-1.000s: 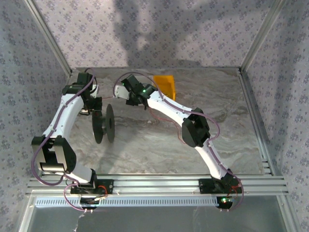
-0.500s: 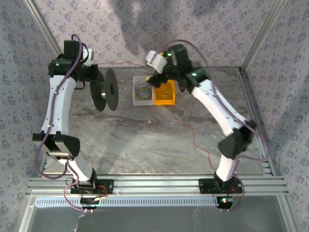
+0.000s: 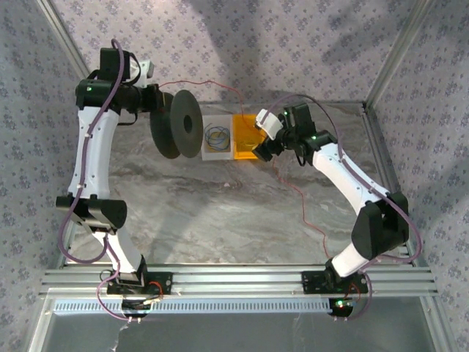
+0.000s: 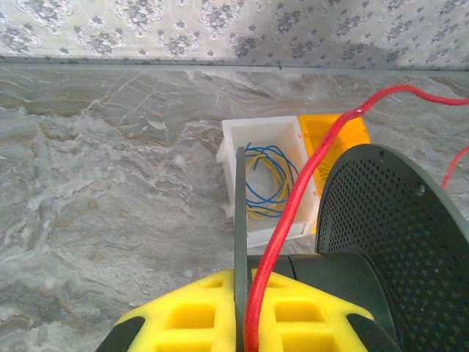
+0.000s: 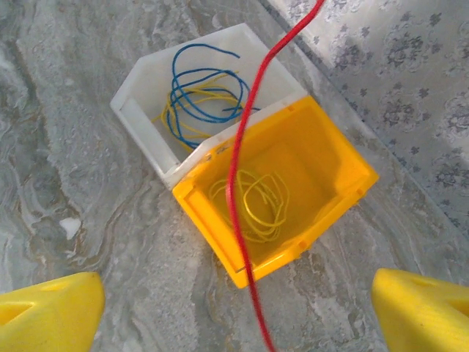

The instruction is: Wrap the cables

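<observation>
L gripper (image 4: 240, 284) clamped on spool (image 3: 178, 123) flange, red cable (image 5: 234, 161) running alongside. R gripper (image 5: 236, 293) fingers wide apart over yellow bin (image 5: 344, 165); cable passes betw. them, ungripped.

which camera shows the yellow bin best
Right wrist: the yellow bin seen from above, yellow wire loops inside. Left wrist shows it partly behind the black spool; top external shows it small and far.

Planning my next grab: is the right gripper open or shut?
Open. The right gripper has its yellow fingers wide apart in the wrist view, and the red wire runs untouched between them.
</observation>
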You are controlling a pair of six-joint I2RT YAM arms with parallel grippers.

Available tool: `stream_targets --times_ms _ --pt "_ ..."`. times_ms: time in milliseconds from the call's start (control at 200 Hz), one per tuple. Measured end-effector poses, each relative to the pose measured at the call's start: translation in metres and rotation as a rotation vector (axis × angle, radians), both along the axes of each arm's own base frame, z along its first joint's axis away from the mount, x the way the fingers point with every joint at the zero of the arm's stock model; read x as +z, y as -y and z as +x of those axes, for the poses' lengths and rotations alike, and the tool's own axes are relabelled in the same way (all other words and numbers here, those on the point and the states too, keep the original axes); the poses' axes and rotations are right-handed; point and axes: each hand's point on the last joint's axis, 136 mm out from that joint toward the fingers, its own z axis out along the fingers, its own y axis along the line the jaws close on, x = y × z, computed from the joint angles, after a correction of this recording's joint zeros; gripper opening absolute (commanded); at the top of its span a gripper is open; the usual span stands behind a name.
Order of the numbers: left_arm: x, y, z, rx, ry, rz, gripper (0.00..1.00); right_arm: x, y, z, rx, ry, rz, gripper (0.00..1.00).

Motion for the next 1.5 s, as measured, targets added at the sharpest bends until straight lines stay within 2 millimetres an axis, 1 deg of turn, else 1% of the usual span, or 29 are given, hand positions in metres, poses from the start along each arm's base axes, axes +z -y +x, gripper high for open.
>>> stream_targets --times_ms 115,200,285,330,370,415,445,450,460,475,500,550,620,715,780,824,849,884,919,959,989,1034,1079,1114,1154,1264,1359,1409,1499 --pt "-0.001 0.004 -0.002 -0.008 -0.007 -0.007 0.0 -0.002 -0.001 0.008 -0.001 0.014 -0.007 0.89" --pt "0.001 0.004 -0.003 -0.011 -0.005 -0.009 0.0 -0.008 -0.002 0.014 -0.002 0.016 -0.022 0.85" --pt "0.003 0.005 -0.005 -0.014 0.0 -0.016 0.0 -0.017 -0.002 0.018 -0.005 0.008 -0.038 0.79" --pt "0.006 0.006 -0.006 -0.016 0.004 -0.021 0.0 -0.023 -0.001 0.021 -0.007 0.007 -0.055 0.72" --pt "0.008 0.006 -0.008 -0.017 0.009 -0.026 0.0 -0.027 0.0 0.024 -0.013 0.003 -0.067 0.63" --pt "0.011 0.006 -0.011 -0.02 0.014 -0.029 0.0 -0.031 0.002 0.029 -0.027 0.0 -0.078 0.5" --pt "0.013 0.007 -0.013 -0.022 0.016 -0.032 0.0 -0.032 0.002 0.032 -0.033 0.002 -0.087 0.31" --pt "0.013 0.007 -0.013 -0.023 0.016 -0.033 0.0 -0.032 0.002 0.032 -0.035 0.002 -0.087 0.29" --pt "0.014 0.007 -0.014 -0.024 0.015 -0.034 0.0 -0.032 0.003 0.033 -0.033 0.006 -0.094 0.21" --pt "0.014 0.007 -0.015 -0.025 0.015 -0.035 0.0 -0.033 0.003 0.035 -0.037 0.004 -0.095 0.11" --pt "0.015 0.007 -0.018 -0.026 0.012 -0.037 0.0 -0.032 0.004 0.037 -0.043 0.006 -0.102 0.0" --pt "0.02 0.007 -0.022 -0.027 0.009 -0.043 0.0 -0.03 0.005 0.041 -0.053 0.007 -0.107 0.0" --pt "0.03 0.008 -0.03 -0.027 0.014 -0.058 0.0 -0.022 0.009 0.044 -0.07 0.013 -0.105 0.0" --pt "0.048 0.011 -0.04 -0.041 0.038 -0.09 0.0 -0.001 0.015 0.053 -0.087 0.031 -0.098 0.0" --pt "0.053 0.013 -0.045 -0.055 0.046 -0.109 0.0 0.016 0.023 0.068 -0.115 0.049 -0.093 0.0" --pt "0.054 0.015 -0.048 -0.064 0.045 -0.117 0.0 0.027 0.03 0.084 -0.145 0.069 -0.094 0.0" --pt "0.053 0.015 -0.049 -0.067 0.045 -0.121 0.0 0.029 0.035 0.093 -0.163 0.074 -0.097 0.0" --pt "0.05 0.015 -0.05 -0.068 0.042 -0.127 0.0 0.029 0.041 0.105 -0.188 0.076 -0.107 0.0" --pt "0.047 0.013 -0.052 -0.064 0.038 -0.137 0.0 0.024 0.047 0.113 -0.209 0.068 -0.119 0.0" --pt "0.045 0.011 -0.054 -0.052 0.032 -0.155 0.0 0.013 0.052 0.12 -0.227 0.042 -0.14 0.0" --pt "0.045 0.008 -0.054 -0.039 0.032 -0.17 0.0 0.002 0.055 0.12 -0.235 0.016 -0.158 0.0" --pt "0.047 0.004 -0.052 -0.013 0.036 -0.202 0.0 -0.014 0.058 0.115 -0.238 -0.033 -0.187 0.0" --pt "0.053 -0.002 -0.048 0.014 0.054 -0.239 0.0 -0.028 0.056 0.107 -0.229 -0.077 -0.212 0.0" --pt "0.059 -0.005 -0.044 0.032 0.072 -0.265 0.0 -0.034 0.054 0.101 -0.22 -0.096 -0.223 0.0" --pt "0.066 -0.01 -0.04 0.055 0.094 -0.292 0.0 -0.04 0.045 0.094 -0.2 -0.109 -0.232 0.0" --pt "0.087 -0.018 -0.033 0.121 0.158 -0.369 0.0 -0.05 0.026 0.067 -0.148 -0.142 -0.263 0.0" --pt "0.109 -0.026 -0.032 0.174 0.216 -0.441 0.0 -0.056 0.011 0.044 -0.108 -0.164 -0.302 0.0" --pt "0.12 -0.03 -0.031 0.197 0.246 -0.476 0.0 -0.057 0.0 0.035 -0.085 -0.166 -0.314 0.0" --pt "0.129 -0.035 -0.03 0.235 0.262 -0.509 0.0 -0.055 -0.018 0.021 -0.054 -0.154 -0.336 0.0"
